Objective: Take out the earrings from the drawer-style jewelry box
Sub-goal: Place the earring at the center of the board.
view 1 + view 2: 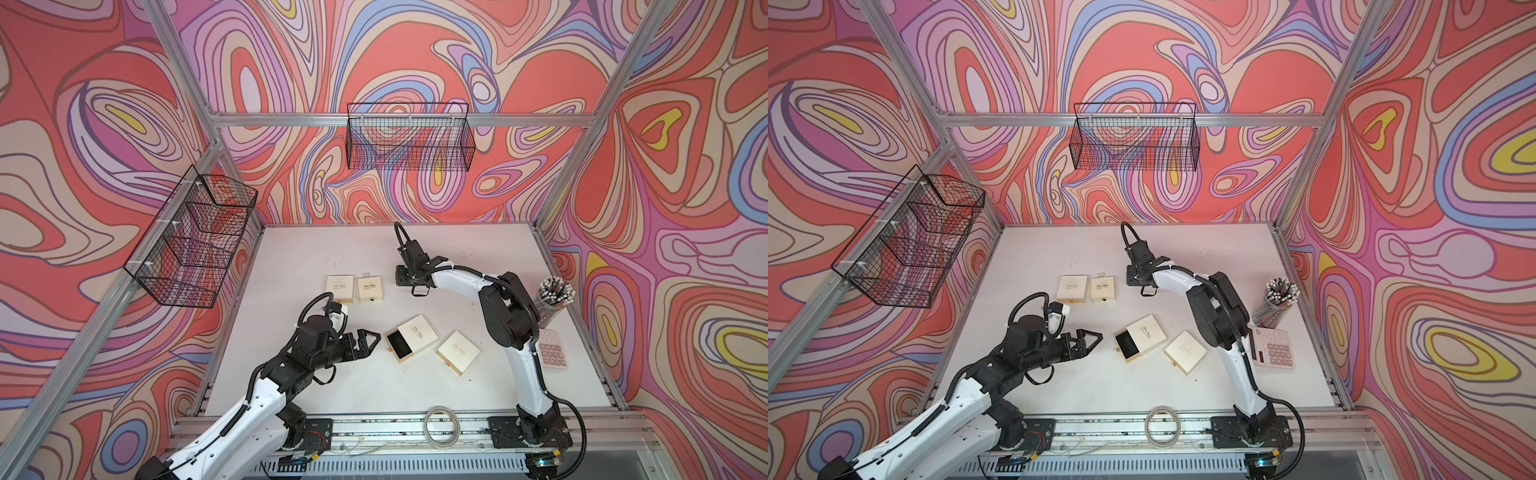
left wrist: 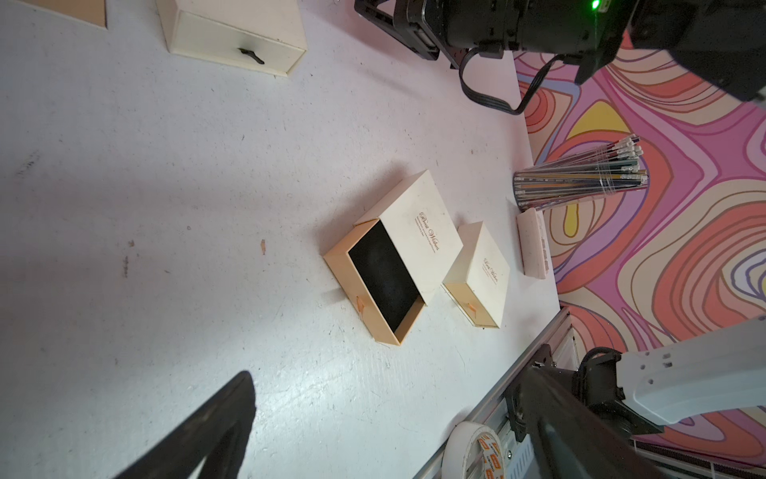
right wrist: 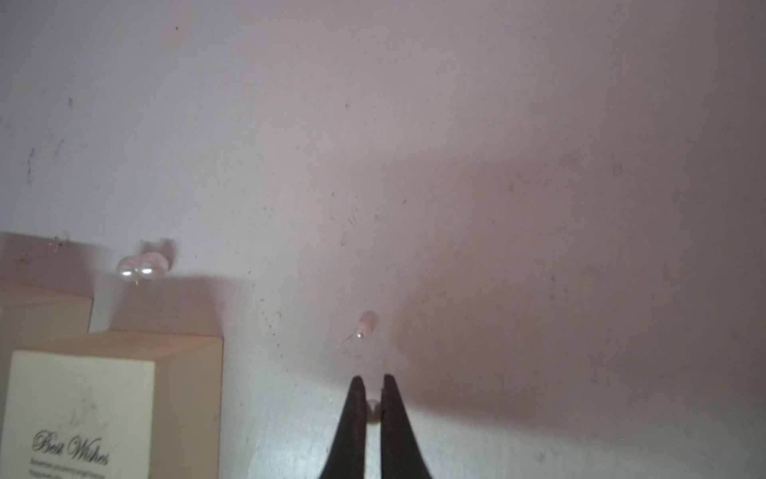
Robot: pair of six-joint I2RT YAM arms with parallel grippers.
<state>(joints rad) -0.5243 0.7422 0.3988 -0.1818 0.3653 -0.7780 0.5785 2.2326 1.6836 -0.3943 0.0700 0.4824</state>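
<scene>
In the right wrist view my right gripper [image 3: 373, 379] is shut on one tiny pearl earring [image 3: 373, 408], held just above the white table. A second earring [image 3: 366, 325] lies loose on the table ahead of the fingertips. Two more pearls [image 3: 141, 267] rest behind a closed cream box [image 3: 112, 398]. In a top view they show as a speck [image 1: 366, 274]. The drawer-style jewelry box [image 1: 417, 330] lies mid-table with its black-lined drawer [image 2: 383, 278] pulled out and bare. My left gripper [image 1: 370, 336] hovers open just left of it, holding nothing.
Three closed cream boxes lie around: one [image 1: 458, 353] beside the open box, two [image 1: 340, 287] [image 1: 371, 289] farther back. A cup of pencils [image 1: 555, 297] and a pink calculator [image 1: 552, 348] stand at the right edge. A tape roll [image 1: 442, 426] lies on the front rail.
</scene>
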